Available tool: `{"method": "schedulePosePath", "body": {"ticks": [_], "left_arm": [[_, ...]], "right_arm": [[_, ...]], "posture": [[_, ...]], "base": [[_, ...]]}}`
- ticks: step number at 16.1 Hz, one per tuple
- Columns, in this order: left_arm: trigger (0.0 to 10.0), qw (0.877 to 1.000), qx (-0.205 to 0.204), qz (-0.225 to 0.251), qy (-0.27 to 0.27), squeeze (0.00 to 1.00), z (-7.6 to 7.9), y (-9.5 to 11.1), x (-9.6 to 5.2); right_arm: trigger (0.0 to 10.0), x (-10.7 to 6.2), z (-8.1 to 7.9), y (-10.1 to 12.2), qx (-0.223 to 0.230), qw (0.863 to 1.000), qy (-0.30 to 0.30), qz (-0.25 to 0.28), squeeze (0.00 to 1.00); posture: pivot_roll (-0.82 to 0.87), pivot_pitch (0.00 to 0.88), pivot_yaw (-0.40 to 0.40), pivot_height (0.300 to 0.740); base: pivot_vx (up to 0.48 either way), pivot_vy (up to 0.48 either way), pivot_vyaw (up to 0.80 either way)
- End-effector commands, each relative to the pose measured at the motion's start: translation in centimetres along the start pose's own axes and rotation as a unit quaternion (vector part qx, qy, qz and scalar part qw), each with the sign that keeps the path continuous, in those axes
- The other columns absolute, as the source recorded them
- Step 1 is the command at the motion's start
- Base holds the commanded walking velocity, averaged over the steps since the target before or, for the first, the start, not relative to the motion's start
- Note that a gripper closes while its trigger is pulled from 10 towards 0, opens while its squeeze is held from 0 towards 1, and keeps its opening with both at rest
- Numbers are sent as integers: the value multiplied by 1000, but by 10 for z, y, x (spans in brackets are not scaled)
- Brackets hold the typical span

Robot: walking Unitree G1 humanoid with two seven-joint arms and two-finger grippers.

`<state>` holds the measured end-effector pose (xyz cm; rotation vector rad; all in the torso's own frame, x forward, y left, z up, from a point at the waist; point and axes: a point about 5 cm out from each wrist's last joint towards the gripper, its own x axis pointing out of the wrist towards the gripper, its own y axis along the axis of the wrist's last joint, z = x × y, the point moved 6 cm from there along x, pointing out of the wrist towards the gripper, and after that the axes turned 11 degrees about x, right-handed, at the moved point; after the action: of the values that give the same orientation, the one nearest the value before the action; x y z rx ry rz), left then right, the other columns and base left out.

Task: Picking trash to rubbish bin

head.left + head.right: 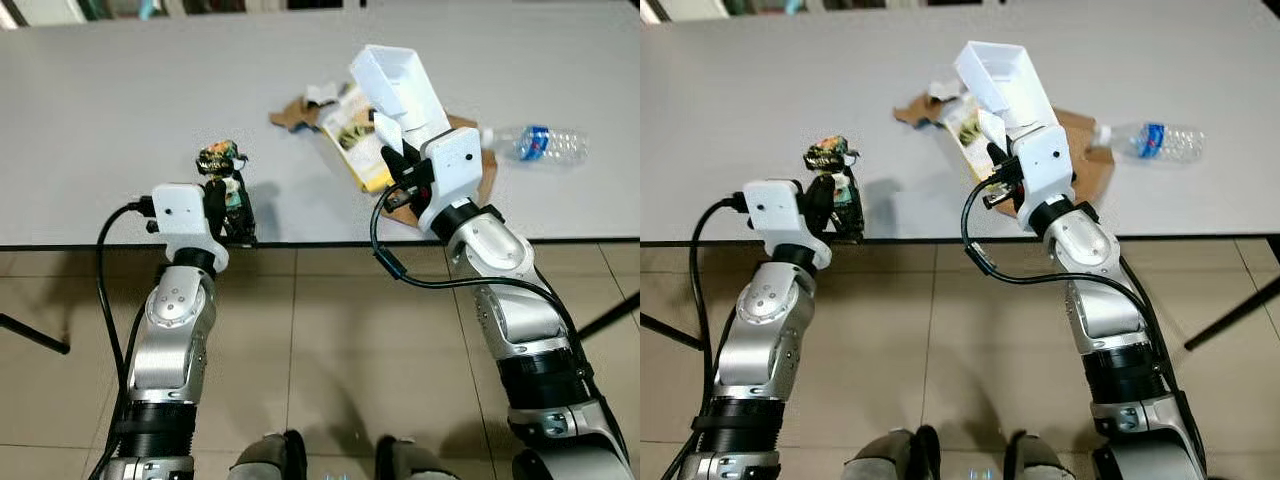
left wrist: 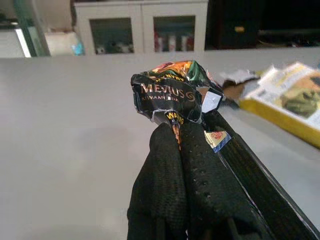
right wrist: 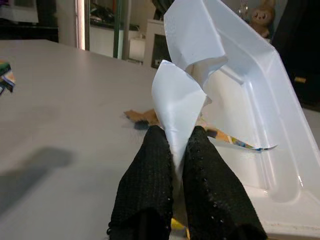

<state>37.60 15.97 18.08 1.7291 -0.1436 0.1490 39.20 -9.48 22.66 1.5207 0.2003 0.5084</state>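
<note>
My left gripper [image 1: 228, 182] is shut on a crumpled dark snack wrapper [image 2: 170, 95], held just above the grey table's near edge [image 1: 120, 130]. My right gripper [image 3: 174, 145] is shut on the torn edge of a white plastic tray [image 1: 400, 85], which it holds tilted up over the table. Beneath the tray lie a yellow printed packet [image 1: 352, 135] and a piece of brown cardboard [image 1: 1085, 150]. A clear plastic bottle with a blue label [image 1: 538, 145] lies on its side to the right of them.
The grey table spans the whole width in front of me, with bare surface at its left and far side. Tiled floor [image 1: 320, 330] lies below its near edge. White cabinets [image 2: 140, 27] stand beyond the table.
</note>
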Motion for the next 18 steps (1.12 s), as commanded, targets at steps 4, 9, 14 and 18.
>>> {"method": "schedulePosePath", "body": {"ticks": [4, 9, 14, 18], "left_arm": [[471, 1000, 4, -25, 2, 0, -2, -6, -14], [510, 999, -4, -50, -11, 0, 8, -13, -25], [0, 998, -25, -56, -14, 0, 9, -12, -22], [0, 998, -32, -62, -10, 0, 6, -13, -21]], "right_arm": [[10000, -1, 6, -1, 7, 1000, -16, 3, 0], [10000, 1, 1, -4, 16, 1000, -16, 5, 0], [10000, 0, 4, -5, 15, 1000, -19, 1, 0], [10000, 0, 4, -4, 15, 1000, -20, 3, 0]], "posture": [[-98, 102, 84, 740], [-87, 104, 90, 740], [-93, 116, 85, 740], [-93, 118, 86, 740]], "base": [[0, 0, 0], [0, 0, -519], [0, 0, -785], [0, 0, -800]]}}
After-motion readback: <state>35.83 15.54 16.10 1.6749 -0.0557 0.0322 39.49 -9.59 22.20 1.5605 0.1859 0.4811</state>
